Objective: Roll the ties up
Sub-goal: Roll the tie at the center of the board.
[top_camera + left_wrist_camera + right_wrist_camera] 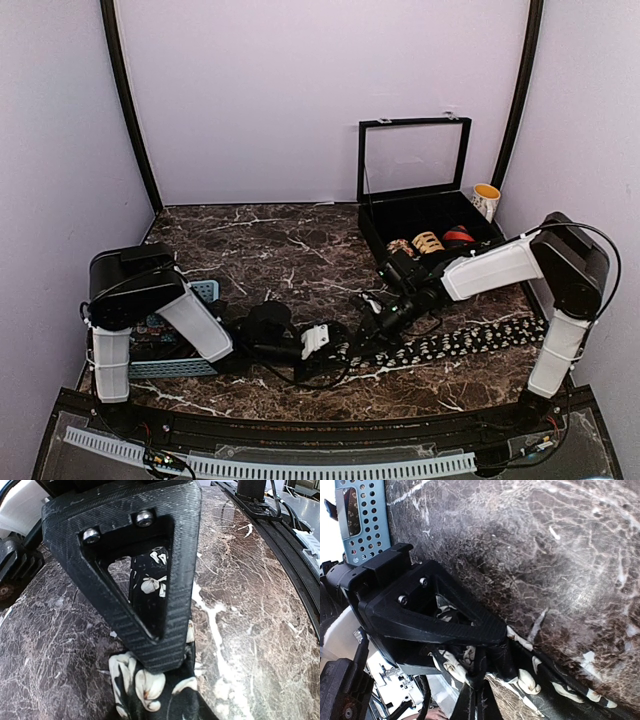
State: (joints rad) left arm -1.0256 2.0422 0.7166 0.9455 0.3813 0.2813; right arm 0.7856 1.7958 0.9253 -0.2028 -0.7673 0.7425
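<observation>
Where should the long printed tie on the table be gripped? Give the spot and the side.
Likely grip the tie at its left end, near the middle of the table, from straight above, pinching across its width. It lies flat and stretched out rightward, so only an end offers an edge to pinch.

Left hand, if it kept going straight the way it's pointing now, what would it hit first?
Probably the black flowered tie lying at its fingertips, then almost at once the right hand facing it. Depth from above is unclear.
</observation>
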